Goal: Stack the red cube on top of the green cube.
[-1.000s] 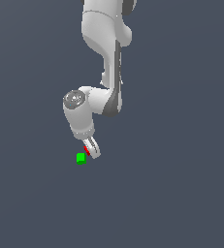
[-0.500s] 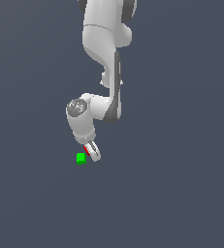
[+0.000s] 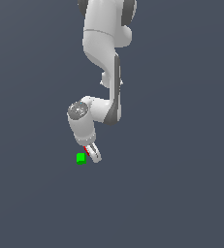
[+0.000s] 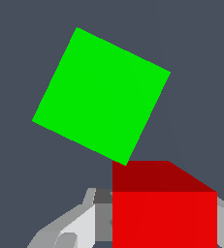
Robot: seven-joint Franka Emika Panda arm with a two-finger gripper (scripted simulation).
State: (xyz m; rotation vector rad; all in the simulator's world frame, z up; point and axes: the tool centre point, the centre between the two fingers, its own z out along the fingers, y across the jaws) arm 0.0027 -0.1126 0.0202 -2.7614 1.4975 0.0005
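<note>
The green cube (image 3: 81, 158) sits on the dark floor, just to the exterior view's left of my gripper (image 3: 92, 155). The gripper is shut on the red cube (image 3: 86, 150), of which only a thin red sliver shows between the fingers in the exterior view. In the wrist view the red cube (image 4: 164, 213) fills the space between the fingers (image 4: 70, 227), and the green cube (image 4: 101, 94) lies close beyond it, turned at an angle to it. The red cube is beside the green one, not over it.
The white arm (image 3: 104, 63) comes down from the top of the exterior view. The dark grey floor (image 3: 181, 193) spreads all around, with no other objects in view.
The arm has shifted slightly, and the gripper with the red cube stays close beside the green cube. The green cube has not moved.
</note>
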